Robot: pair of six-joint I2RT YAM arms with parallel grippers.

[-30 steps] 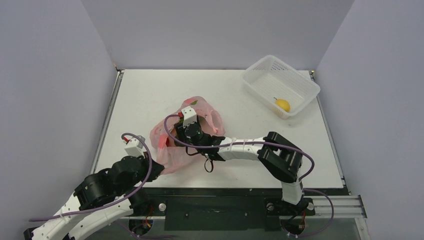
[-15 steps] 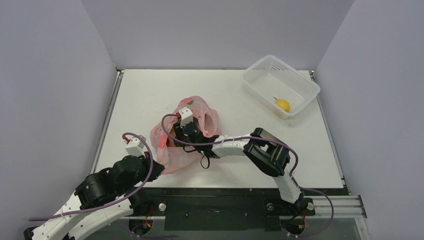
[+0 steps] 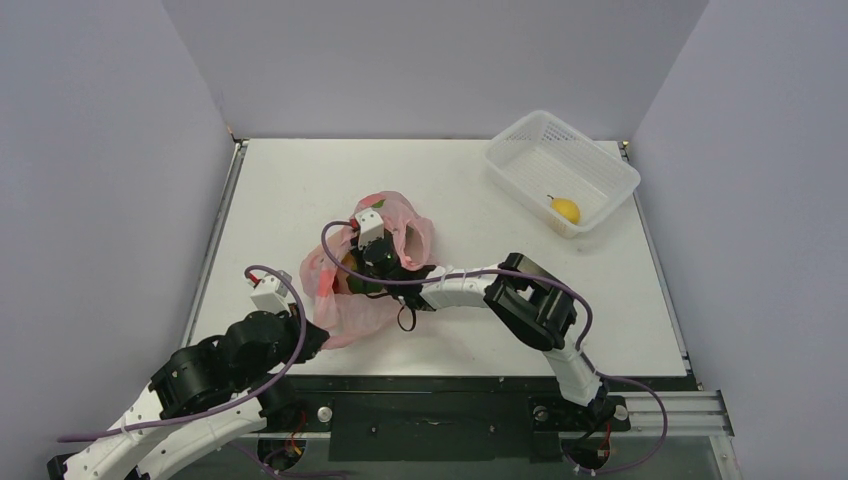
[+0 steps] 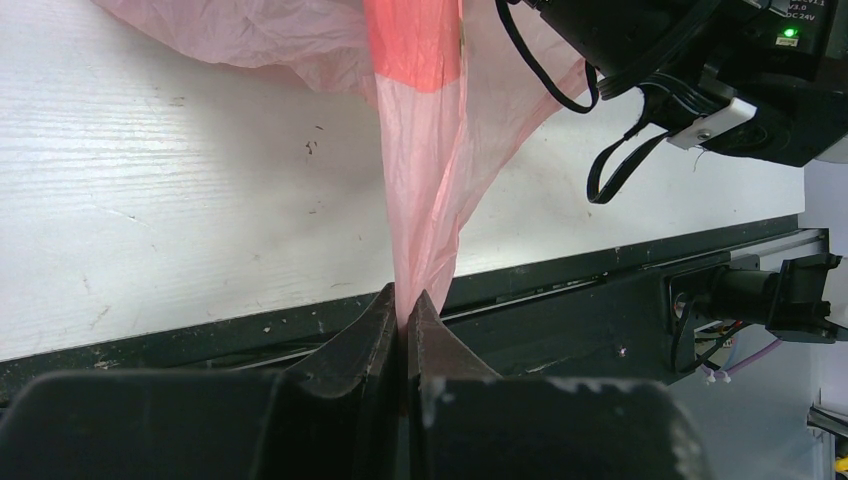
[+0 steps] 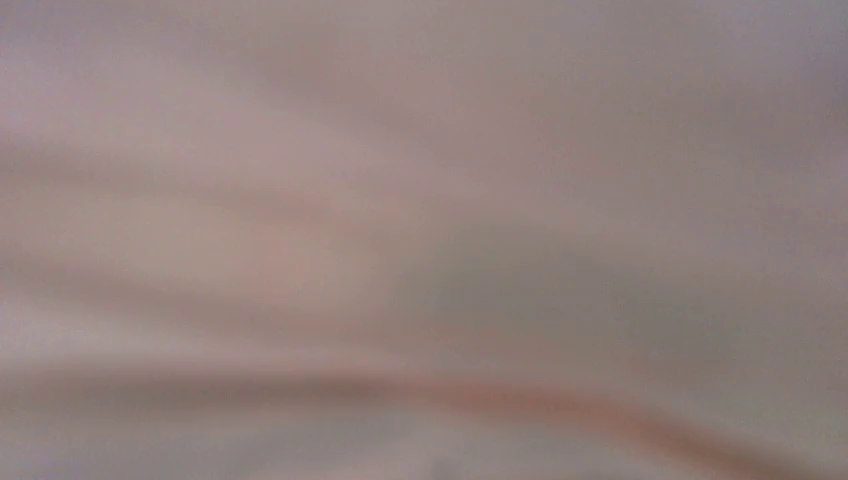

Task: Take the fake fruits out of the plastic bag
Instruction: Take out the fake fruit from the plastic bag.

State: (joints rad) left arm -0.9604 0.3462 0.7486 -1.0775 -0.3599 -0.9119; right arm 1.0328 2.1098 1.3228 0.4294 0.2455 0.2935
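The pink plastic bag (image 3: 345, 305) lies at the near middle of the table. My left gripper (image 4: 403, 305) is shut on a thin fold of the bag (image 4: 425, 200) at the table's front edge. It also shows in the top view (image 3: 312, 340). My right wrist reaches into the bag's mouth from the right, so my right gripper (image 3: 352, 275) is buried in the bag and its jaws do not show. The right wrist view is a pink-grey blur of bag film (image 5: 300, 200). A yellow-orange fruit (image 3: 349, 263) shows faintly inside the bag. A yellow lemon (image 3: 566, 210) lies in the basket.
The white perforated basket (image 3: 530, 140) stands at the back right of the table. The right arm's elbow (image 3: 530, 300) and cable lie low across the near middle. Grey walls close in the table on three sides.
The right arm has pushed further left, deeper into the bag, and its elbow has drawn in to the left. The bag has bunched slightly around the wrist. The left gripper has held still.
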